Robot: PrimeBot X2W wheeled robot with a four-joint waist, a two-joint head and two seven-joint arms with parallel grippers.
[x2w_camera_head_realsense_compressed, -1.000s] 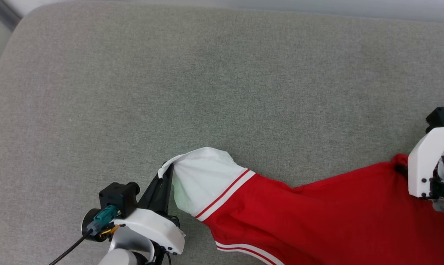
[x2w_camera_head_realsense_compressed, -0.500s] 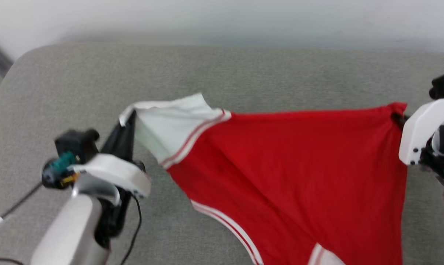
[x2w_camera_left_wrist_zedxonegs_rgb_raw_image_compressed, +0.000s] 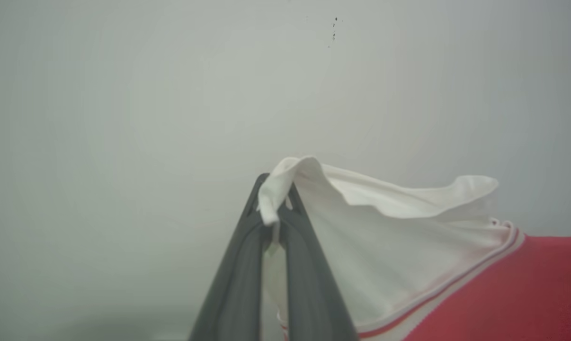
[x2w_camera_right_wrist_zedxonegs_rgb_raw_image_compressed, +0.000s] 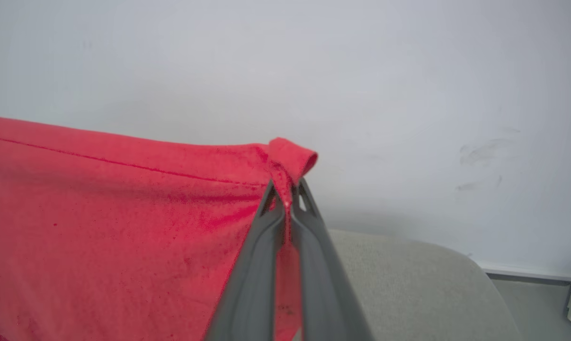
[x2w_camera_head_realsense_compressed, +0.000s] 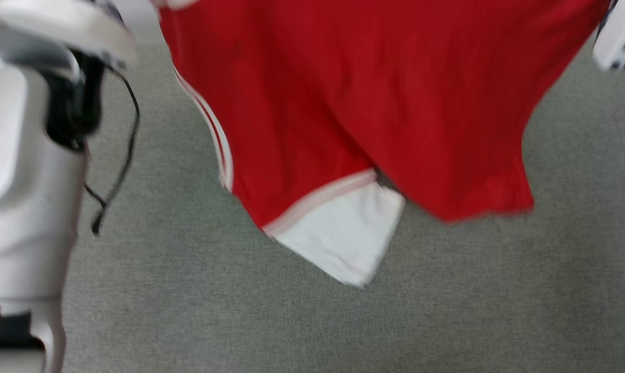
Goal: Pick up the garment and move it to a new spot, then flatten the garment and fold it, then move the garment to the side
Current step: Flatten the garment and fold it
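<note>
Lifted off the grey padded surface (x2w_camera_head_realsense_compressed: 447, 311) where it lay a second ago, the garment (x2w_camera_head_realsense_compressed: 343, 93) now hangs in the air between the two arms. The head view has also shifted and is blurred. There the red cloth spreads across the top. A red-and-white stripe trim (x2w_camera_head_realsense_compressed: 215, 134) runs down its left edge, and a white panel (x2w_camera_head_realsense_compressed: 343, 238) dangles lowest, above the surface. The pale left forearm (x2w_camera_head_realsense_compressed: 27, 181) with a loose black cable (x2w_camera_head_realsense_compressed: 121, 155) stands at the left edge, and the white housing of the right wrist (x2w_camera_head_realsense_compressed: 621, 41) sits in the upper right corner.

In the left wrist view, the left pincer (x2w_camera_left_wrist_zedxonegs_rgb_raw_image_compressed: 272, 199) is closed tight on a corner of the garment's white hem, which folds over its tips. The white cloth runs off to the pincer's right, then the stripe, then red. A pale wall (x2w_camera_left_wrist_zedxonegs_rgb_raw_image_compressed: 124, 94) lies behind.

In the right wrist view, the right pincer (x2w_camera_right_wrist_zedxonegs_rgb_raw_image_compressed: 285, 189) is clamped on a red corner, and a small roll of cloth pokes out above its tips. The red cloth stretches taut to the pincer's left. The grey surface shows below to the right of the pincer.
</note>
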